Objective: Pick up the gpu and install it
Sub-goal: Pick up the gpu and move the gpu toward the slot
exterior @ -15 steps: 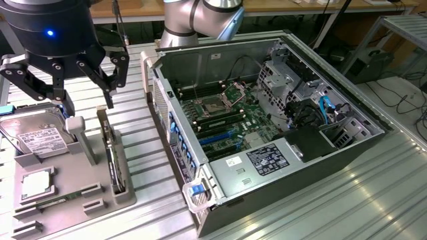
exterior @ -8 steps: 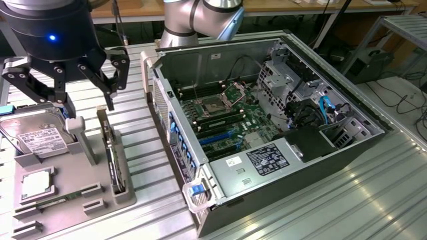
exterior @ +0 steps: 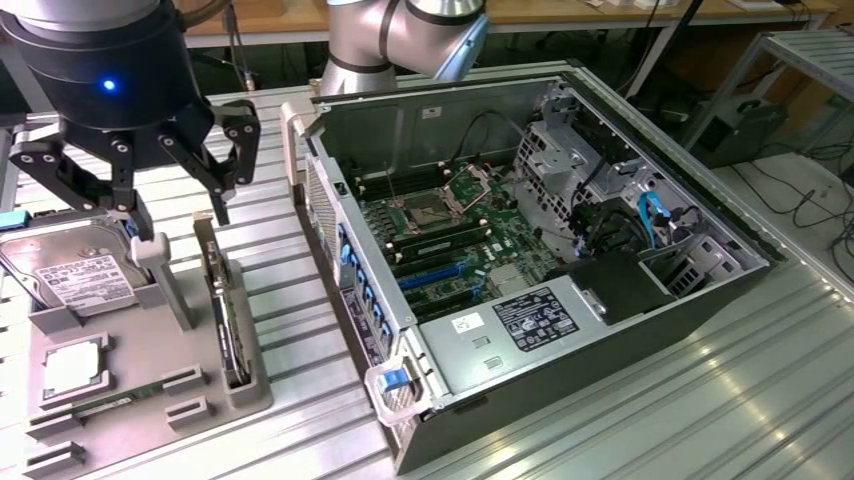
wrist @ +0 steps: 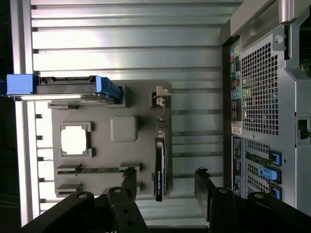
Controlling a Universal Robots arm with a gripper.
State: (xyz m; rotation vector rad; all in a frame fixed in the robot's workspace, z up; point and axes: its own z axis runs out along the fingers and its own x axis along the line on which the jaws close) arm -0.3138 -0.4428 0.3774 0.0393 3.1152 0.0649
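Grey tray (exterior: 140, 345) with 1 gpu (exterior: 230, 330) on edge, 1 hard drive (exterior: 67, 270), 1 gripper (exterior: 178, 220) open above the gpu

A ribbed metal surface (exterior: 667, 420) carries an open computer case (exterior: 627, 370) lying on its side, its green motherboard (exterior: 454, 250) facing up, with an empty processor socket (exterior: 430, 210) and blue cables (exterior: 654, 215) near the drive bays. A black label (exterior: 534, 320) sits on the inner cover. At the exterior view's left, just beside the case, lies a grey holder tray (exterior: 147, 345). A silver hard drive (exterior: 60, 270) with a white label stands on edge in it, a square processor chip (exterior: 74, 365) lies flat in a recess, and a narrow memory stick (wrist: 97, 170) sits in a slot nearby.
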